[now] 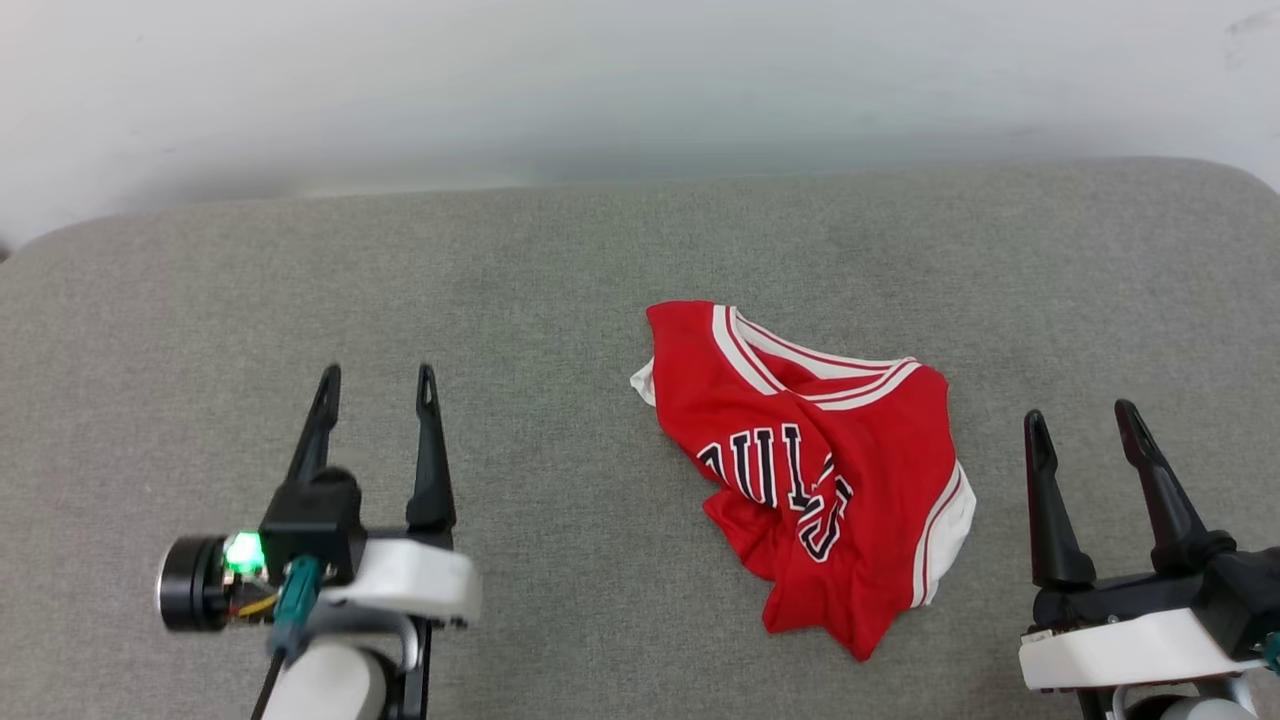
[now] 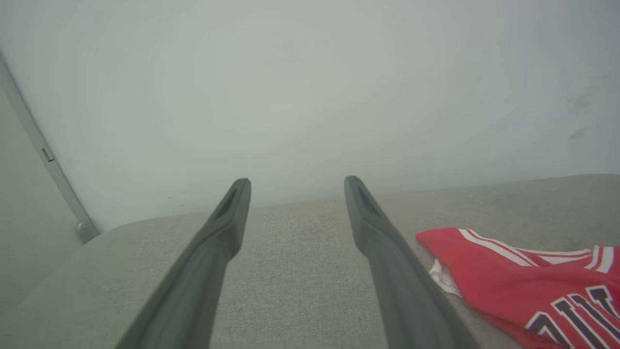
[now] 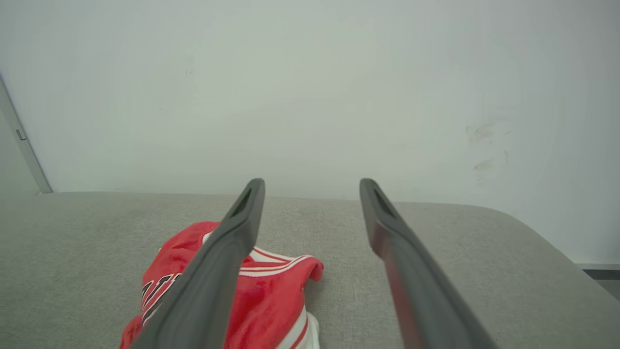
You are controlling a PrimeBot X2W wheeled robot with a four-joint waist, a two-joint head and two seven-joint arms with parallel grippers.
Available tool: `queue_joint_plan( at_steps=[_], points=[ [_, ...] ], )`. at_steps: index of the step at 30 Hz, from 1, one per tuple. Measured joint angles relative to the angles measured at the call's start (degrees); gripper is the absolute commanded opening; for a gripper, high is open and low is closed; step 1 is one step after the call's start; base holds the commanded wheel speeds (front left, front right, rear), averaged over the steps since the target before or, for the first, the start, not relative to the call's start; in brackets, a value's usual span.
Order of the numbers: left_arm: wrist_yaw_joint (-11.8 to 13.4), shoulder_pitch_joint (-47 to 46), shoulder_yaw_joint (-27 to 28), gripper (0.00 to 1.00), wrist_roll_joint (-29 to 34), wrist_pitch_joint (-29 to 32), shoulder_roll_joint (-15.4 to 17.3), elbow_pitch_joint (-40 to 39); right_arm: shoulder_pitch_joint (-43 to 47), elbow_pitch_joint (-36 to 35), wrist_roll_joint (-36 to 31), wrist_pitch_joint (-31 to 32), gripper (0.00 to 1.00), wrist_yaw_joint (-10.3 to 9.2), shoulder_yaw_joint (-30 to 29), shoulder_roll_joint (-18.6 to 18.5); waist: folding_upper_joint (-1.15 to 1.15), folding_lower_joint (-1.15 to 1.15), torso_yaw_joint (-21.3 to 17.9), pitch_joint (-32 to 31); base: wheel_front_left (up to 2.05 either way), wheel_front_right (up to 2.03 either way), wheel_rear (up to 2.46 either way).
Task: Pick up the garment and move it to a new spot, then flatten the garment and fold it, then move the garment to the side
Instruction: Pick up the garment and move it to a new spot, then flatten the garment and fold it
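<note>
The garment, a red jersey with white-and-red striped trim and black white-outlined lettering, lies crumpled on the grey cushioned surface, right of centre. My left gripper hovers open well to its left, fingers empty. To the garment's right my right gripper stands open and apart from the cloth. In the left wrist view the garment sits at the lower right, beside the left gripper. The right wrist view has the garment at the lower left, partly behind one finger of the right gripper.
A pale wall rises straight behind the surface's far edge. The surface's corners are rounded, one at the far right. Bare grey fabric spreads to the left of the garment and in front of it.
</note>
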Motion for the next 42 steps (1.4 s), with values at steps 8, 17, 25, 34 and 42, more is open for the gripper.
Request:
queue_joint_plan(
  at_steps=[8,17,25,34,42],
  points=[
    [-4.57,11.99,9.59,1.00,6.45,0.00,-5.30,-3.61,1.59,1.26,3.25,0.00,1.00,0.00,0.07,0.00,0.00,0.00,-0.07,-1.95,0.00,0.00,0.00],
    [-9.28,20.00,16.85,1.00,11.90,0.00,-11.77,-5.41,4.85,2.23,4.45,0.00,1.00,0.00,0.24,0.01,0.00,0.00,-0.07,-4.17,0.00,0.00,0.00],
    [-12.93,23.90,20.63,1.00,15.61,0.00,-15.44,-5.23,7.27,2.64,5.00,0.00,1.00,0.00,0.23,0.01,0.00,0.00,0.00,-5.84,0.00,0.00,0.00],
    [-16.22,24.96,22.90,1.00,17.77,0.00,-17.85,-4.68,8.17,2.70,4.99,0.00,1.00,0.00,0.24,0.01,0.00,0.00,0.62,-6.46,0.00,0.00,0.00],
    [-18.06,24.94,24.27,1.00,18.53,0.00,-18.80,-3.53,8.16,2.63,4.85,0.00,1.00,0.00,0.66,0.01,0.00,0.00,0.36,-6.31,0.00,0.00,0.00]
  ],
)
